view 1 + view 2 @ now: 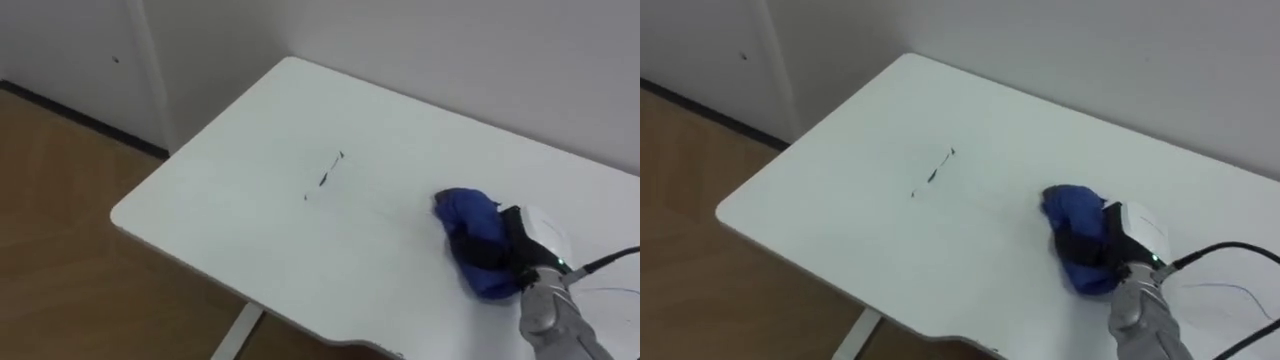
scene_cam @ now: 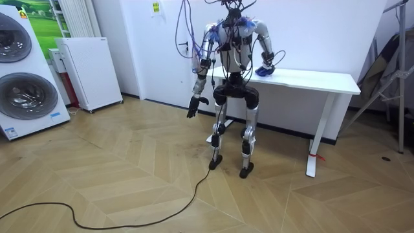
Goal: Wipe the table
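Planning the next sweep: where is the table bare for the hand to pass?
The table is bare from the blue cloth under the right hand leftward to the corner, and along the far edge. Only the dark mark sits mid-table. Crowded just at the cloth.

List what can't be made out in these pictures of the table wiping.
- Table right end: cut off by the eye views' right edge.
- Tabletop under the cloth: hidden by cloth and right hand, both eye views.
- Mark: too small and blurred in the eye views to tell what it is.
- Cloth's shape: too small in the room view.
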You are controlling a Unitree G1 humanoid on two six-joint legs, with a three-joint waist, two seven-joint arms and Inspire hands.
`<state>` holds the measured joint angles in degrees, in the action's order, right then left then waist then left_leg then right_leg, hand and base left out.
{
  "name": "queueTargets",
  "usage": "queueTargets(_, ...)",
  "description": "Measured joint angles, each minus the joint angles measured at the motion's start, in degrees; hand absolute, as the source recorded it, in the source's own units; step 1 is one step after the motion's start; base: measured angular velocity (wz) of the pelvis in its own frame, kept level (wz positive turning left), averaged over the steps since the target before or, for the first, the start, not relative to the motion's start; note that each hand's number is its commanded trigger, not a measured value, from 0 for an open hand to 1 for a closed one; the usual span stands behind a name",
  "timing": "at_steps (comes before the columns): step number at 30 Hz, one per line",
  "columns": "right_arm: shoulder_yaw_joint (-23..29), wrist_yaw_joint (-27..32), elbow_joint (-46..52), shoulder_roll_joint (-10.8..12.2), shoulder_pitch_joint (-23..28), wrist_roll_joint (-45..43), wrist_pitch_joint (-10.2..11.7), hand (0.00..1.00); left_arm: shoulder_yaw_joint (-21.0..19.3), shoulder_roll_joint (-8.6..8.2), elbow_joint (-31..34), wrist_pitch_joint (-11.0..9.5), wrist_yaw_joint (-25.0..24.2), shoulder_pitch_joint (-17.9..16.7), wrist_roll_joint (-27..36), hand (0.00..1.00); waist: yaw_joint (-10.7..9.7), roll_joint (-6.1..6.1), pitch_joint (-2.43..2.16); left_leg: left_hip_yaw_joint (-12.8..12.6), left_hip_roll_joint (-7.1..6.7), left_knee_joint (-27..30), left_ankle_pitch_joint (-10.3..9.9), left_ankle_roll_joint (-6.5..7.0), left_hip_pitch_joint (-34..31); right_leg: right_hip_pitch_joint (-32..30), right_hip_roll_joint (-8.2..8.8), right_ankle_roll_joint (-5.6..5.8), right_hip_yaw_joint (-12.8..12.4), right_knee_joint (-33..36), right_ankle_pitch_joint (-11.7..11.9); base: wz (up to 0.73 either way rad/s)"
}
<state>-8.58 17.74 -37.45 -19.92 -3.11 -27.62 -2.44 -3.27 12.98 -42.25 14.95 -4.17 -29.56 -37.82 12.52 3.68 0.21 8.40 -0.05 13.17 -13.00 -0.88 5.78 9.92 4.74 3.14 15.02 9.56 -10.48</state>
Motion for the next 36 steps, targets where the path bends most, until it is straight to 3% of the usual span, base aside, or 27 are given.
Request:
queueTargets(1, 0.8, 1.0, -2.0, 0.0, 0.7, 1.6, 2.0, 1.0, -0.1, 0.03, -0.8, -0.1, 0.1, -0.1, -0.2, 0.0, -1.3, 0.34, -0.1, 0.0, -0.28, 0.0, 0.1, 0.13, 0.7, 1.1, 0.33, 0.29, 0.8, -0.2, -0.2, 0.44)
queueTargets(2, 1.4, 1.8, -2.6, 0.0, 1.5, 2.2, 2.5, 1.0, -0.2, 0.04, -1.0, -0.2, 0.1, -0.1, -0.2, 0.0, -1.9, 0.52, -0.2, -0.2, -0.37, 0.0, 0.1, 0.15, 0.9, 1.6, 0.45, 0.39, 0.9, -0.2, -0.2, 0.63)
queueTargets(3, 4.1, 2.9, -3.7, -0.1, 3.7, 2.6, 3.4, 1.0, -1.3, 0.13, -1.1, -0.5, 0.2, 0.0, -0.5, 0.0, -3.1, 1.13, -0.54, -0.9, -0.6, 0.1, 0.2, 0.3, 1.1, 2.7, 0.78, 0.65, 0.7, -0.4, -0.4, 0.71)
queueTargets(4, 8.0, 3.5, -5.8, -0.2, 5.5, 2.7, 4.3, 1.0, -2.0, 0.66, -1.3, -1.1, 0.6, 0.1, -0.6, 0.0, -3.9, 1.74, -0.6, -1.2, -0.73, 0.0, 0.1, 0.57, 1.5, 3.9, 0.94, 0.7, 0.7, -0.8, -0.4, 0.61)
queueTargets(6, 12.9, 4.8, -8.9, -0.4, 7.4, 3.2, 4.6, 1.0, -3.4, 0.97, -2.2, -1.2, 1.4, 0.0, -0.6, 0.0, -4.4, 2.02, -0.71, -1.2, -0.68, 0.0, -0.2, 0.86, 2.1, 4.2, 0.95, 0.7, 0.9, -0.4, -0.4, 0.13)
queueTargets(9, 17.3, 6.0, -12.9, -3.0, 10.8, 7.4, 5.7, 1.0, -4.1, 1.59, -2.5, -1.1, 1.6, 0.1, -1.3, 0.0, -5.5, 2.17, -0.88, -1.9, -0.74, 0.1, -0.7, 1.23, 3.0, 4.8, 1.15, 0.74, 1.0, 0.1, -0.4, -0.09)
queueTargets(14, 18.8, 7.1, -15.3, -3.9, 12.5, 8.9, 5.3, 1.0, -4.9, 0.87, -2.7, -1.5, 1.6, 1.1, -1.0, 0.0, -6.2, 1.65, -1.26, -2.6, -0.63, 0.5, -1.9, 1.47, 4.3, 5.9, 1.1, 0.8, 0.7, 0.2, -0.4, -0.24)
queueTargets(17, 15.9, 7.8, -12.7, -3.0, 9.5, 8.8, 1.4, 1.0, -2.2, -0.07, -2.8, -1.5, 2.1, 2.3, -1.1, 0.0, -4.8, 0.94, -1.36, -3.8, -0.47, 0.4, -2.0, 1.5, 5.0, 5.1, 1.05, 1.01, 0.6, 0.3, -0.6, -0.6)
queueTargets(18, 15.1, 7.8, -10.4, -2.0, 8.6, 8.7, -1.1, 1.0, -1.8, -0.86, -2.8, -1.5, 2.4, 2.9, -1.1, 0.0, -3.3, 0.38, -1.32, -4.0, -0.28, 0.5, -2.1, 1.45, 4.9, 4.6, 0.76, 0.95, 0.6, 0.4, -0.5, -0.83)
queueTargets(19, 12.6, 7.8, -7.7, -0.9, 7.6, 7.4, -3.2, 1.0, 0.0, -0.96, -3.3, -1.4, 2.4, 3.2, -0.8, 0.0, -2.2, -0.41, -1.36, -4.1, 0.23, 0.7, -2.3, 1.33, 5.0, 3.5, 0.32, 0.45, 0.6, 1.2, -0.2, -0.9)
queueTargets(21, 7.0, 7.1, -3.5, 1.1, 5.6, 4.7, -5.1, 1.0, 1.5, -1.09, -4.5, -1.5, 2.4, 4.1, 0.1, 0.0, -0.6, -1.49, -1.2, -4.3, 0.92, 1.0, -2.5, 1.09, 5.1, 1.3, 0.0, 0.08, 1.1, 3.7, 0.0, -0.91)
queueTargets(23, 1.1, 4.4, -1.7, 3.3, 0.9, 1.5, -5.8, 1.0, 1.6, -1.09, -4.6, -1.6, 2.3, 4.9, 0.1, 0.0, 2.3, -2.34, -0.71, -5.3, 1.37, 1.8, -3.0, 0.87, 5.1, -1.8, 0.11, -0.86, 1.4, 7.5, -0.4, -0.93)
queueTargets(24, -2.7, 2.2, -1.8, 5.4, -2.9, -0.5, -5.8, 1.0, 1.6, -0.8, -5.3, -1.6, 2.3, 6.1, 0.1, 0.0, 4.0, -1.94, 0.01, -5.2, 1.28, 3.4, -3.6, 0.94, 4.1, -3.9, 0.53, -1.52, 1.9, 10.1, -0.8, -0.57)
queueTargets(26, -7.4, -0.7, -2.4, 7.7, -8.2, -2.4, -4.7, 1.0, 1.7, -0.46, -6.4, -1.7, 1.9, 8.5, 0.1, 0.0, 5.6, -2.15, 0.45, -5.1, 1.23, 6.9, -4.6, 0.94, 0.7, -6.7, 1.32, -2.07, 2.7, 12.0, -1.1, -0.16)
queueTargets(27, -8.9, -2.3, -3.0, 8.4, -11.0, -2.5, -3.8, 1.0, 1.6, -0.23, -6.2, -2.3, 1.7, 9.6, 0.1, 0.0, 7.2, -1.8, 0.69, -5.0, 1.26, 8.7, -5.0, 1.6, -2.2, -9.1, 1.27, -2.01, 2.3, 11.9, -0.9, 0.19)
queueTargets(28, -9.9, -2.8, -4.9, 8.6, -13.9, -2.1, -2.5, 1.0, 1.5, 0.25, -6.2, -3.3, 1.8, 10.3, 0.1, 0.0, 8.9, -2.27, 0.21, -5.0, 2.67, 9.8, -4.7, 1.71, -5.4, -10.4, 0.67, 0.56, 2.2, 10.2, -0.3, 0.22)
queueTargets(29, -9.9, -2.9, -6.1, 8.5, -15.2, -1.6, -2.2, 1.0, 1.2, 0.55, -6.1, -3.7, 1.7, 10.6, 0.1, 0.0, 9.6, -2.26, -0.05, -6.0, 3.91, 10.1, -4.4, 1.4, -7.0, -11.1, 0.81, 1.86, 2.7, 11.5, -0.7, 0.64)
queueTargets(30, -8.1, -2.6, -7.8, 8.3, -16.6, -0.1, -1.8, 1.0, 0.6, 1.6, -5.8, -4.1, 1.7, 11.1, 0.0, 0.0, 10.0, -1.19, 0.7, -8.6, 5.69, 9.7, -2.8, 0.08, -8.9, -11.8, 4.41, 1.53, 6.2, 18.8, -3.2, 1.0)
queueTargets(31, -6.7, -1.4, -9.5, 7.3, -16.2, 1.6, -1.4, 1.0, 0.4, 2.95, -5.7, -4.1, 1.7, 10.8, 0.1, 0.0, 10.8, 0.45, 0.48, -11.0, 6.24, 8.6, -1.2, -0.87, -9.0, -11.0, 9.08, 1.96, 7.7, 23.2, -5.2, 0.93)
queueTargets(32, -6.4, -1.2, -10.7, 6.5, -16.2, 2.6, -1.1, 1.0, 0.1, 3.33, -5.4, -4.1, 1.6, 10.7, 0.1, 0.0, 11.9, 0.74, 0.43, -11.5, 6.31, 8.4, -1.2, -0.9, -8.8, -10.3, 11.04, 2.07, 7.7, 23.5, -5.2, 0.35)
queueTargets(33, -6.4, -0.7, -12.8, 5.6, -16.5, 3.9, -0.2, 1.0, -0.9, 4.06, -5.0, -4.1, 1.3, 9.0, 0.1, 0.0, 13.0, 0.93, 0.55, -13.2, 6.88, 8.8, -1.3, -1.08, -8.7, -9.0, 14.44, 2.51, 7.9, 21.8, -4.2, 0.0)
queueTargets(34, -6.2, 0.4, -14.3, 4.6, -15.9, 5.8, 1.4, 1.0, -2.5, 4.81, -5.0, -4.0, 1.1, 8.4, 0.0, 0.0, 12.9, 0.9, 0.58, -14.5, 8.47, 9.9, -1.7, -1.71, -9.2, -7.9, 15.97, 2.37, 7.5, 18.1, -2.1, 0.08)
queueTargets(35, -6.0, 1.2, -14.7, 4.1, -15.1, 6.5, 2.4, 1.0, -3.0, 5.35, -5.1, -4.0, 1.1, 8.5, 0.1, 0.0, 12.8, 0.92, 0.56, -15.0, 9.31, 10.4, -1.8, -2.22, -9.5, -7.5, 16.38, 2.4, 7.2, 16.6, -0.8, 0.36)
queueTargets(36, -5.3, 2.3, -15.4, 3.5, -13.3, 7.1, 3.7, 1.0, -4.0, 6.93, -5.0, -4.2, 1.0, 8.5, 0.0, 0.0, 11.8, 0.83, 0.57, -15.9, 11.66, 11.4, -1.9, -3.52, -9.6, -6.3, 16.29, 2.58, 7.0, 13.0, 2.2, 0.57)
